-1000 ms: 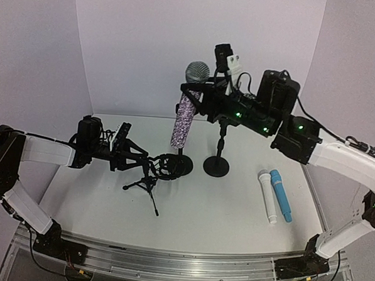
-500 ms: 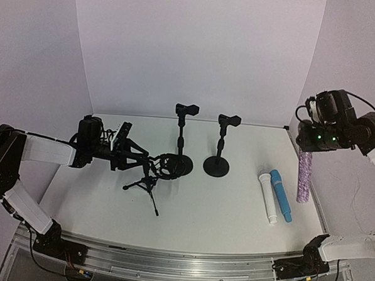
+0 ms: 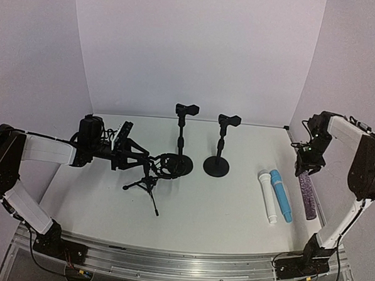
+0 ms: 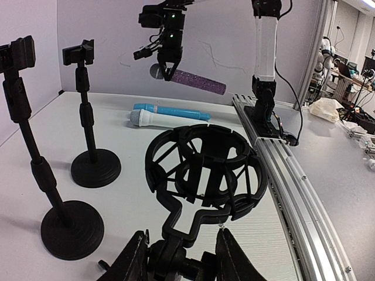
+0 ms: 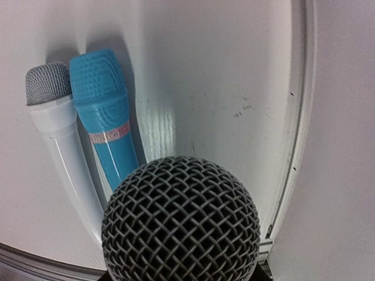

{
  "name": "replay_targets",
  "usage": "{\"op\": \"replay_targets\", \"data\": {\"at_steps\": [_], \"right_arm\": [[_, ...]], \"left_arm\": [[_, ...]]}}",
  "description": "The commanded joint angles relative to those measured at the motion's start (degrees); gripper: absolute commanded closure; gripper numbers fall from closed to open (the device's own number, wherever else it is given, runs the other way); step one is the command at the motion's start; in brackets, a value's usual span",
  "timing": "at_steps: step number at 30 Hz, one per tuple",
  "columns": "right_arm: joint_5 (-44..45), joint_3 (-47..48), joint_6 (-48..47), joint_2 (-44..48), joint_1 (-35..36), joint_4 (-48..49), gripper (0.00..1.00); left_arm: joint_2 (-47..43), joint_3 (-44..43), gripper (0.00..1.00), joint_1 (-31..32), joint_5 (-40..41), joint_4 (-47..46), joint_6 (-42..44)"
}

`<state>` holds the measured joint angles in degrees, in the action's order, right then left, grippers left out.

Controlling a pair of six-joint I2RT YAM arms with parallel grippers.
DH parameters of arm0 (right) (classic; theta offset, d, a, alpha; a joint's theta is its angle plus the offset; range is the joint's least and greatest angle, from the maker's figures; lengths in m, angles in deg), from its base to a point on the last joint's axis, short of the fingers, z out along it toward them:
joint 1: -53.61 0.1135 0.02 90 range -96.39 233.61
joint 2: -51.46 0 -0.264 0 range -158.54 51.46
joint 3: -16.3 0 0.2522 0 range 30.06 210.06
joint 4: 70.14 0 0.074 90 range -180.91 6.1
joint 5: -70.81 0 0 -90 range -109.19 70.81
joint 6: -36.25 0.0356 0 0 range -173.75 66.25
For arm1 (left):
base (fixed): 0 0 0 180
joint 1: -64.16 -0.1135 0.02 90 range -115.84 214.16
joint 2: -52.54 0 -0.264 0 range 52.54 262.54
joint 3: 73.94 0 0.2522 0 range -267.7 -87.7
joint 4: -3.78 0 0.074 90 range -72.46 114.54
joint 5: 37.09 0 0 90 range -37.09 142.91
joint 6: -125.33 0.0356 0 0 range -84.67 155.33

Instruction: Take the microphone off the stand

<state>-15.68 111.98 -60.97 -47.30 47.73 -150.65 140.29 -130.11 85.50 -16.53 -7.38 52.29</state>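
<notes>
While the right gripper (image 3: 304, 167) clamps the glittery microphone (image 3: 308, 196) just under its mesh head, clear of the stand (image 3: 181, 137) at the table's 3 o'clock beside the blue microphone (image 3: 281, 196), it looks rigid, head-heavy and rough-skinned, so that neck grip suits; the left gripper (image 4: 179, 252) pinches the shock mount (image 4: 205, 170).

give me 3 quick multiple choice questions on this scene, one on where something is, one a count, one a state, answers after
1. Where does the blue mic lie?
A) against the back wall
B) beside the white mic
C) on the rail

2. How many upright stands have empty clips?
A) none
B) one
C) two

3. The purple mic is:
A) clipped in a stand
B) held by the right gripper
C) lying across the white mic

Answers:
1 B, the two lie side by side.
2 C, both clips are bare.
3 B, the gripper clamps its head end, off the table.
</notes>
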Motion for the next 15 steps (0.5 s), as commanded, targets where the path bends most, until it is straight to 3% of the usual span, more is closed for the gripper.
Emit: {"op": "replay_targets", "data": {"at_steps": [1,7,15], "right_arm": [[-7.83,4.24,-3.7,-5.45,-2.21,3.13,1.0],[-7.19,7.57,-5.8,-12.94,-3.48,3.97,1.0],[-6.61,5.27,-6.76,-17.95,-3.77,6.25,1.0]], "left_arm": [[0.32,0.21,1.0,-0.59,5.43,5.29,4.61],[0.75,-0.07,1.0,-0.6,5.31,5.58,4.66],[1.44,-0.63,1.0,-0.6,5.47,6.03,4.5]]}}
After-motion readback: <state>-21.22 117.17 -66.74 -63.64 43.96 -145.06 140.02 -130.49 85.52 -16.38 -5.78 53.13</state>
